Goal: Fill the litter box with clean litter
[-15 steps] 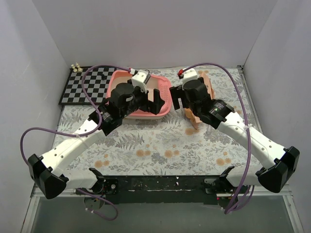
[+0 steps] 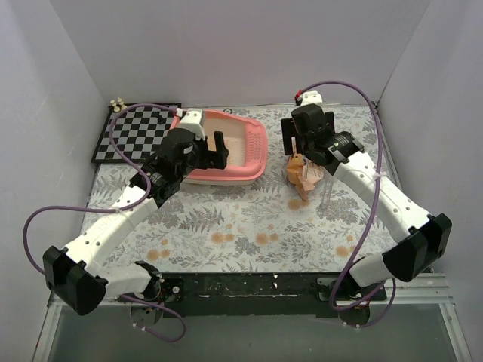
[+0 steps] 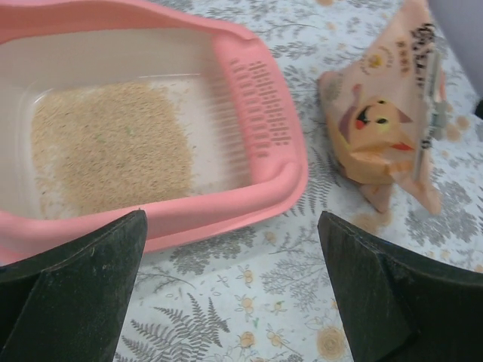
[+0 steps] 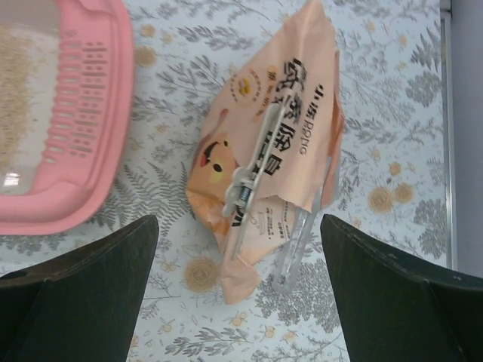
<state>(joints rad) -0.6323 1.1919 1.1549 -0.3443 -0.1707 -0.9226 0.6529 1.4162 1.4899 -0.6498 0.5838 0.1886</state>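
The pink litter box (image 2: 257, 154) stands at the back centre, with a patch of pale clean litter (image 3: 106, 151) on its whitish floor. Its slotted grille (image 4: 89, 105) faces the bag. My left gripper (image 2: 217, 153) hovers open over the box's near rim (image 3: 226, 205), with nothing between its fingers. My right gripper (image 2: 299, 145) hangs open above the crinkled orange litter bag (image 4: 283, 113), which lies on the table right of the box. A clear plastic clip (image 4: 253, 177) sits on the bag. Neither gripper touches anything.
A translucent scoop (image 4: 293, 245) lies against the bag's right side. A checkerboard (image 2: 136, 132) with small pale pieces (image 2: 117, 103) occupies the back left corner. Some printed orange flowers lie in front of the bag. White walls enclose the floral tablecloth.
The left gripper has drawn back left from the box's right end. The right gripper has moved slightly right and hangs over the bag.
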